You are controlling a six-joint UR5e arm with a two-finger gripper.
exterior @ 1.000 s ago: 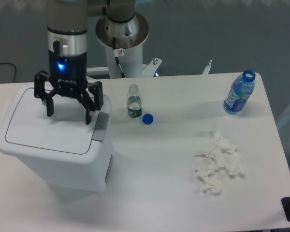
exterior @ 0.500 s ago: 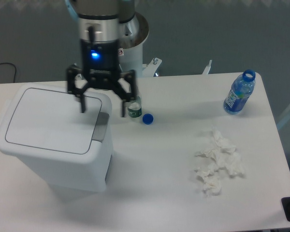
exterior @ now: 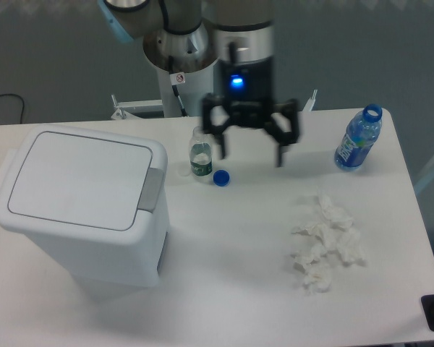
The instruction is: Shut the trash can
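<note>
Hovering mid-worktop, my claw (exterior: 251, 151) hangs wide and empty, well right of the trash can (exterior: 79, 206), which sits at the left with its lid (exterior: 78, 179) flat; closing looks complete, so I need only park.

Even, soft overhead light, faint shadows; gripper (exterior: 251, 153) slightly motion-blurred.

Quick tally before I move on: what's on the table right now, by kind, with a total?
Trash can, lid flat: 1
Bottles: 2, a small clear bottle and a blue bottle, only the blue one capped
Loose blue cap: 1
Pile of crumpled tissues: 1
Total: 5
The gripper hangs open above the table, holding nothing.
</note>
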